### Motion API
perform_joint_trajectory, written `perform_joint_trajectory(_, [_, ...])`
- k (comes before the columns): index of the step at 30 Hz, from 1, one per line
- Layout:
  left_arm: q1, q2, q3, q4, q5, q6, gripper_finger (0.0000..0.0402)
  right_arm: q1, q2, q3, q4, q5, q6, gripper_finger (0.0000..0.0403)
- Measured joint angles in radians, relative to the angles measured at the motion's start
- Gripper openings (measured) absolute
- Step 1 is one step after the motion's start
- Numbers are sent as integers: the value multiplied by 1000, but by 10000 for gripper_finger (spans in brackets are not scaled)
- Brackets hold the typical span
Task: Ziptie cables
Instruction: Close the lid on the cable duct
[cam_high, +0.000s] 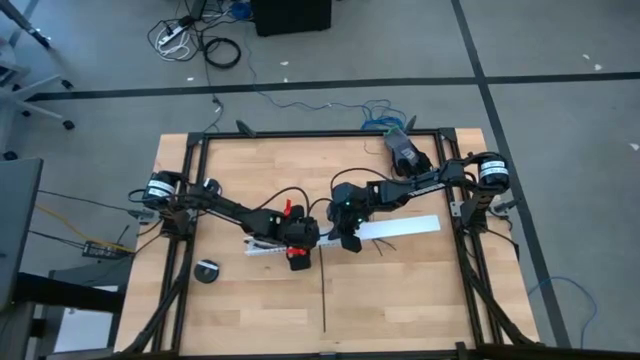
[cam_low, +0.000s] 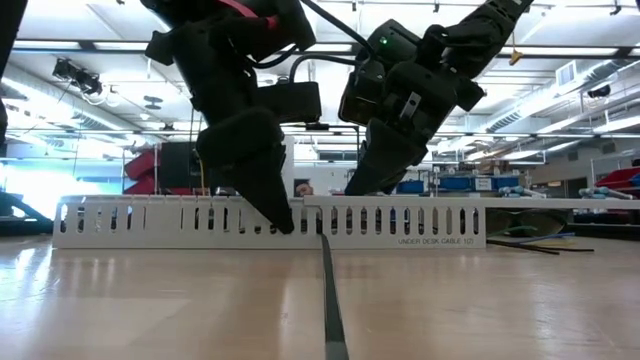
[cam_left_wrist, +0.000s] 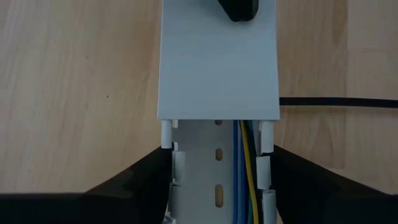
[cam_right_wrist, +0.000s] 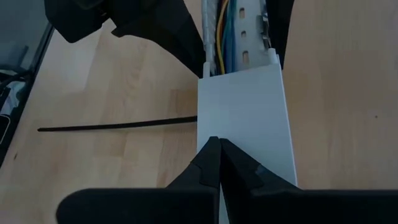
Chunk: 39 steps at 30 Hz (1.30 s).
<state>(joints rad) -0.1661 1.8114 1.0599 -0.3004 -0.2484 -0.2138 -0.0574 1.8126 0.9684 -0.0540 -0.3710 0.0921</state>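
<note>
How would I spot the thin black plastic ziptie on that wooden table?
Find the long white slotted plastic channel mid-table. The thin black plastic ziptie runs straight from under it toward the table's front edge. Unlike the curving coloured wires inside the channel, it lies flat and straight.

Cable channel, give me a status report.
Left hand astride open channel. Right hand shut, pressing on its lid. Cables inside. Ziptie unused on table.

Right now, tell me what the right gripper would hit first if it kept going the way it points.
The right gripper, shut, points down at the white channel's cover; it would probably meet that cover first, if not already touching it.
</note>
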Motion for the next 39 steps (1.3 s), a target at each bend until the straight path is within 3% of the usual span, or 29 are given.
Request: perform_joint_trajectory(39, [7,2,-6,33,-43,-2,236,-2,-2,-1,-12,-17,2,0])
